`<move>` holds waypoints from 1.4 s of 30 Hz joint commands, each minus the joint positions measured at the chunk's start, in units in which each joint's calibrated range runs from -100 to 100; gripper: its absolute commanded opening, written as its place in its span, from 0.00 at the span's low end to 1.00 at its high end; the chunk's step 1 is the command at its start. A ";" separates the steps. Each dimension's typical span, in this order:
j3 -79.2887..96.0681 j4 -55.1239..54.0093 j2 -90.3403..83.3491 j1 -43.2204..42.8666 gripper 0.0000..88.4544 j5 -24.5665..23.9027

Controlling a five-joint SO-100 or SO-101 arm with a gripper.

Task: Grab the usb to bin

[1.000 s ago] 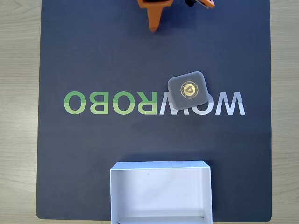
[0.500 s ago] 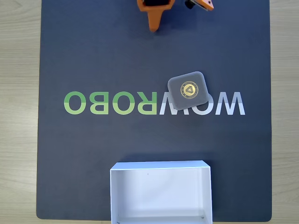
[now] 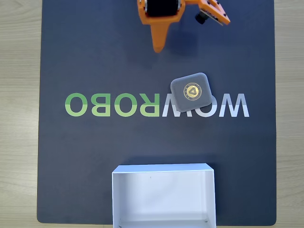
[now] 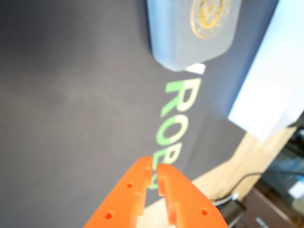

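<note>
Well apart, usb (image 3: 191,91) on mat, claw (image 3: 158,47) closed, above-left

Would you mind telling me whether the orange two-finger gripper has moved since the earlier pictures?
Yes. In the fixed view the orange gripper has come farther down from the top edge, toward the dark grey square pad, which stayed put.

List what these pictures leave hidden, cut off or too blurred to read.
- the bin: near wall cut by the fixed view's bottom edge.
- the usb: top cropped in the wrist view; its emblem is blurred.
- the gripper: base cropped by the fixed view's top edge.
- the mat: lettering partly covered by the usb.
</note>
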 commanded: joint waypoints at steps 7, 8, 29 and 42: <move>-25.28 -0.26 19.39 -0.44 0.02 -0.23; -27.63 -0.26 21.17 -1.12 0.02 -0.23; -83.09 39.38 63.22 -11.39 0.08 0.35; -84.54 47.23 70.09 -11.39 0.48 4.08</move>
